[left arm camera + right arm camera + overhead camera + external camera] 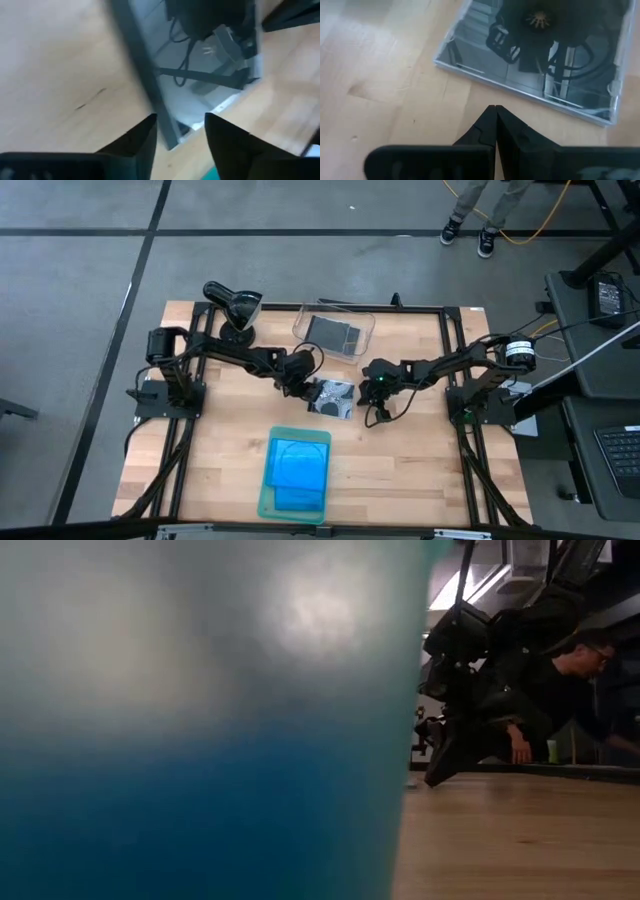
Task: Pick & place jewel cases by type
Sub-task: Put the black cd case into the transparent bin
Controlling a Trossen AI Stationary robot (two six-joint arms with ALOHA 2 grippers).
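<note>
Wooden surface (400, 470) near edge holds blue jewel cases (299, 462) on a green tray (266, 502); mid-surface, left hand (312, 392) spread astride dark clear jewel case (333, 397), right hand (377, 392) pressed together beside it; light, stiff, slick, crackable, so pinch an edge.

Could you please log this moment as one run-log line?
left gripper: jaws open at clear jewel case | right gripper: shut beside it | blue cases: on tray
</note>
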